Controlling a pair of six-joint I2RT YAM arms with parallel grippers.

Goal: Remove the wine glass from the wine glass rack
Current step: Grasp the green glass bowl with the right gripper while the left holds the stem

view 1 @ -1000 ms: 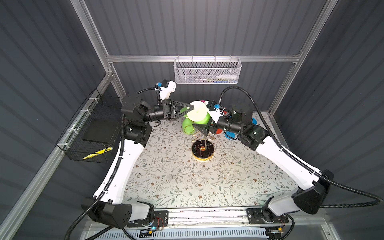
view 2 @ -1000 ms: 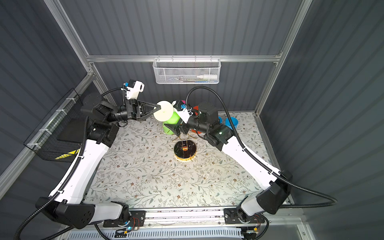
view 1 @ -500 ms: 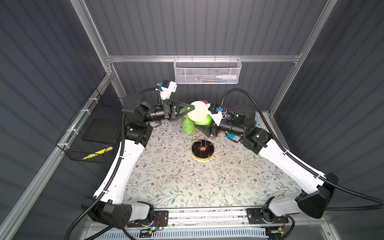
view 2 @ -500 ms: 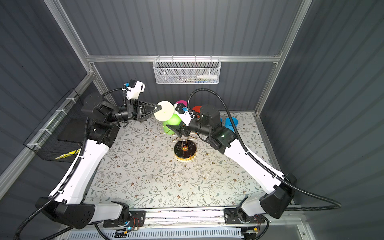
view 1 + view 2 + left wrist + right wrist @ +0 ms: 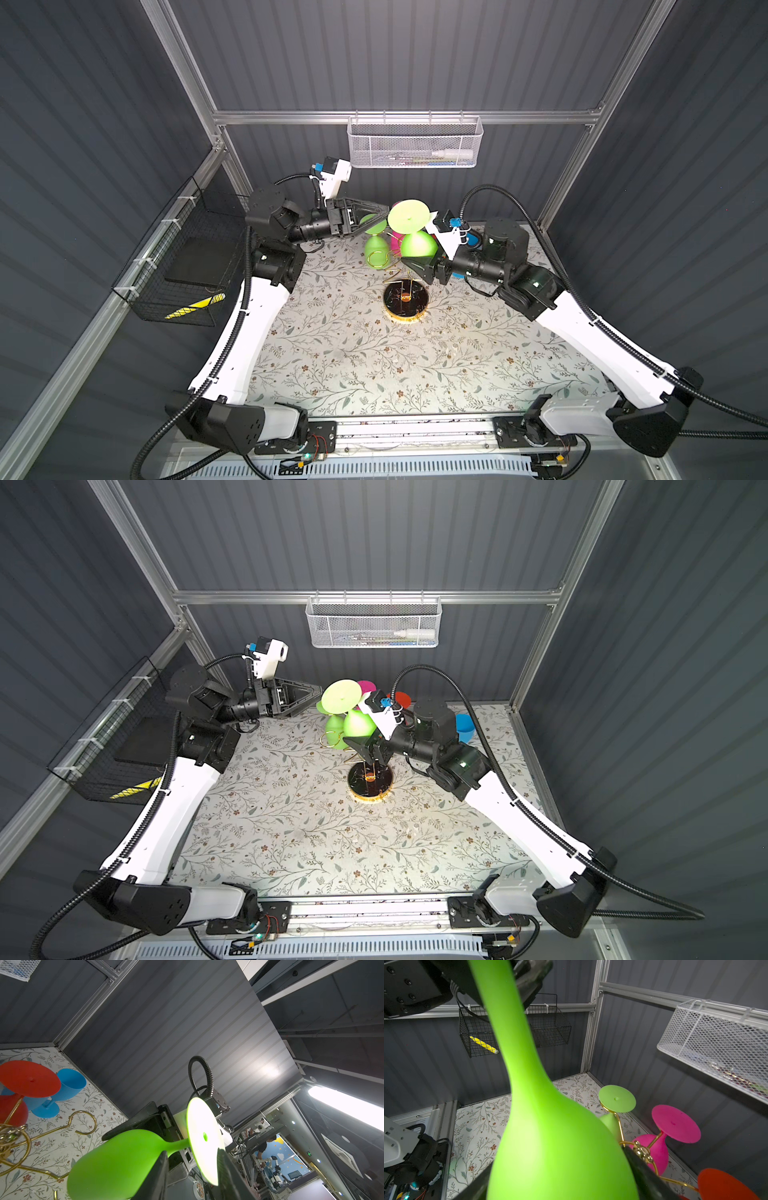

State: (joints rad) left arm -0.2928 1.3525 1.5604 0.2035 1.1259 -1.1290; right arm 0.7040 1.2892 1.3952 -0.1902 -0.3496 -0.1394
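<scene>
- The wine glass, bright green, hangs upside down and tilted in the air. Its round foot is uppermost, and it sits just beside the top of the rack, clear of the gold arms.
- The right hand is closed on the bowl of the wine glass, one finger on each side, and the bowl fills the gap between them.
- The left hand stands partly open at the foot end. The rim of the foot lies just past its fingertips and the stem is farther on. I cannot tell whether either finger touches the foot.
- On the rack hang a second green glass, a pink glass and a red glass, each bowl down with its foot resting on an arm.
- A blue glass stands upright on the counter, near the rack on the right arm's side.
- The rack's round black base rests on the flowered counter.
</scene>
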